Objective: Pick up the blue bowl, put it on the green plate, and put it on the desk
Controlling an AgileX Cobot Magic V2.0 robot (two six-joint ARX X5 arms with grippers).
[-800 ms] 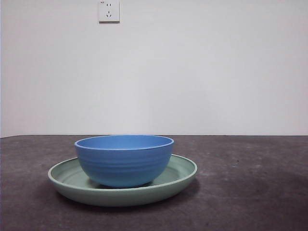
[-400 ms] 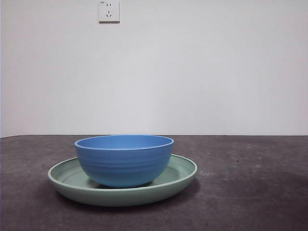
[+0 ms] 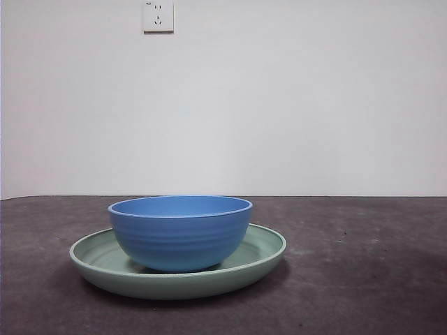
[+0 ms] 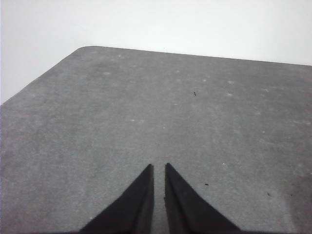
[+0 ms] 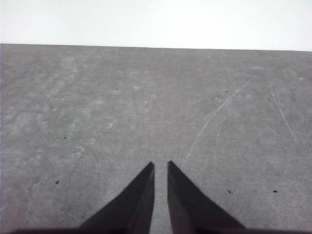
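Blue bowl (image 3: 180, 232) sits upright inside green plate (image 3: 178, 269) on table (image 3: 363, 279). Left gripper (image 4: 158, 168) and right gripper (image 5: 160, 165): fingers nearly closed, empty, over bare table. Bowl looks rigid, light, smooth; pinch the rim

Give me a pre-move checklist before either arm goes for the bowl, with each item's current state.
1. Blue bowl upright, sitting in the green plate: ok.
2. Plate flat on the desk: ok.
3. Space above the bowl free of arms in the front view: ok.
4. Left gripper empty, jaws nearly together over bare desk: ok, but needs opening.
5. Right gripper empty, jaws nearly together: ok, same.
6. Which arm is nearer the bowl: cannot tell; neither wrist view shows it.
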